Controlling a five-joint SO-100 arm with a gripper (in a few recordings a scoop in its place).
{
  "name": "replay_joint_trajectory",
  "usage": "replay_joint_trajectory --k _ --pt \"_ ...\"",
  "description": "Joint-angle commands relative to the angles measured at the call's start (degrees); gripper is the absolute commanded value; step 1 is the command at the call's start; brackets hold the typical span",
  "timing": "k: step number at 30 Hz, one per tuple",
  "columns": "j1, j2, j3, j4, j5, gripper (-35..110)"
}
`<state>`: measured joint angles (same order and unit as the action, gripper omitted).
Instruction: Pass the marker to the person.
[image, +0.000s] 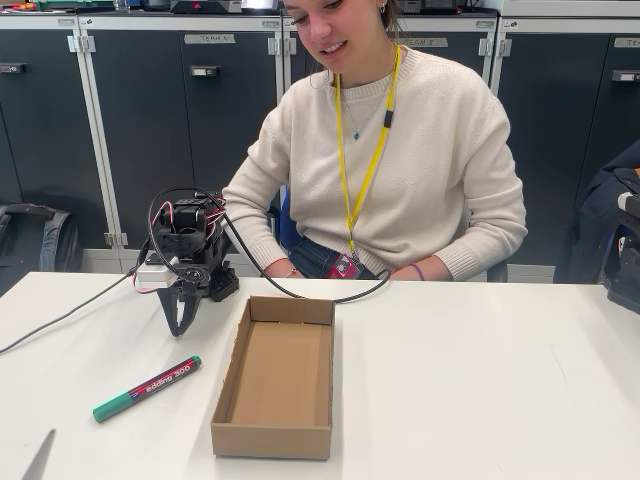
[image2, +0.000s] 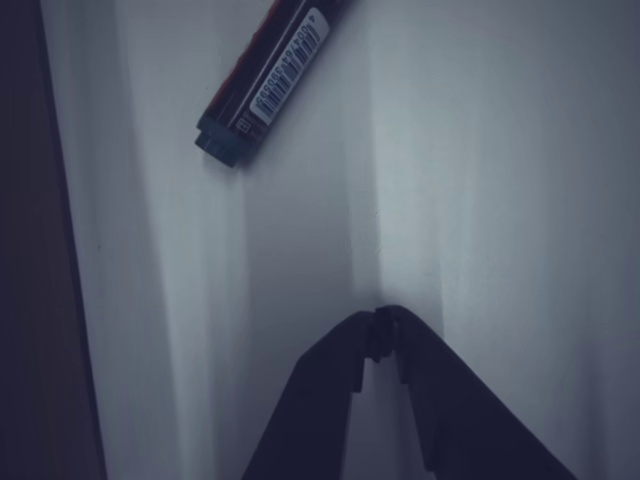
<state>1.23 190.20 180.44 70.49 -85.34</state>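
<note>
On the white counter (image: 480, 400) in the fixed view, left to right: the marker (image: 147, 389), the black arm with its fingers (image: 185, 322), then an open cardboard box (image: 275, 380) near the middle. The box is a shallow, long tray with its short ends toward the near and far edges of the counter; its brown floor is bare, with nothing inside.

The marker lies flat on the counter toward the near left corner, slanted, its green cap pointing to the near left and its other end pointing toward the box. It is left of the box and not touching it. The fingers hang point-down over the counter nearer the far edge, beyond the marker and just left of the box's far left corner. They are pressed together at the tips and hold nothing; the marker lies apart from them.

Behind the far edge sits the person (image: 390, 150) in a cream sweater with a yellow lanyard, forearms at the counter's edge. A black cable (image: 300, 292) runs from the arm across the counter behind the box.

The wrist view shows the fingers (image2: 385, 335) from above, tips meeting, and the marker (image2: 265, 85) at the upper left, with a barcode on its label that the fixed view does not show. The fixed view alone shows the "edding 300" print.
</note>
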Motion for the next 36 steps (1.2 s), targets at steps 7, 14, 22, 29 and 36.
replay_joint_trajectory --k 7,14,22,29,36 --pt "-0.09 0.70 1.32 0.44 0.53 -5" --pt "-0.09 0.70 1.32 0.44 0.53 -5" --pt "-0.26 -5.27 -4.04 -2.46 4.22 -5" --pt "-1.67 -30.23 -28.30 -2.46 24.43 -5" --pt "1.23 -52.03 -45.88 -0.88 43.59 -5"
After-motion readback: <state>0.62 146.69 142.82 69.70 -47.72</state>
